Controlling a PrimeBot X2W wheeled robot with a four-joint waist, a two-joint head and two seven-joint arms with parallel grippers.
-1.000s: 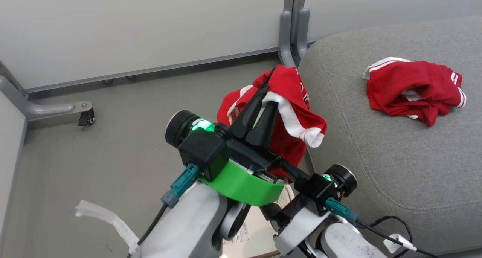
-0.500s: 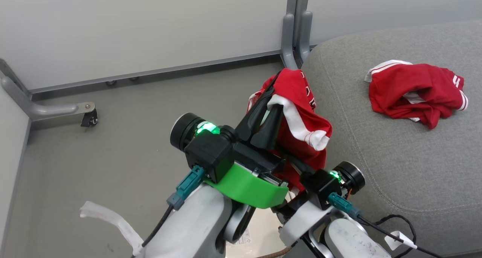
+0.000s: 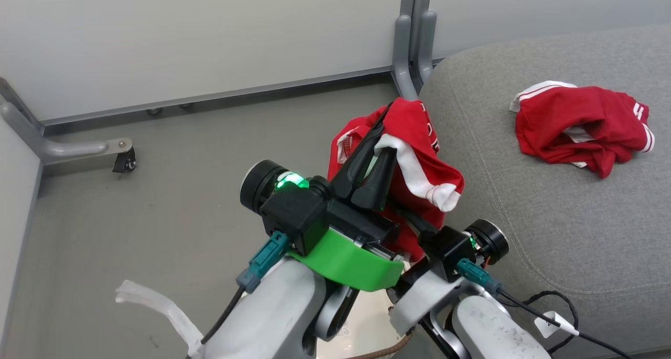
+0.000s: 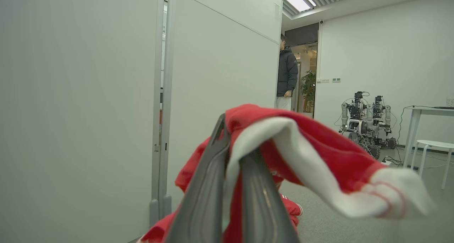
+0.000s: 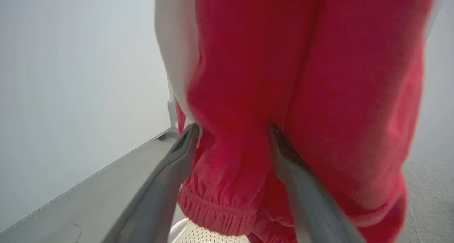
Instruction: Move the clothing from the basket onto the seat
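Mostly hidden under the left forearm (image 3: 267, 317) and right forearm (image 3: 487, 333) in the head view, and cut by the bottom edge: the basket (image 3: 369, 319). Covered there by the held garment (image 3: 419, 160): the fingers of the right gripper (image 5: 234, 127); cannot tell whether these touch the blurred red cloth in the right wrist view. Cut off at right and bottom: the seat (image 3: 550, 222). Too small to read: print on the other garment (image 3: 576, 131). Blurred in the left wrist view: the white cuff (image 4: 400, 193).
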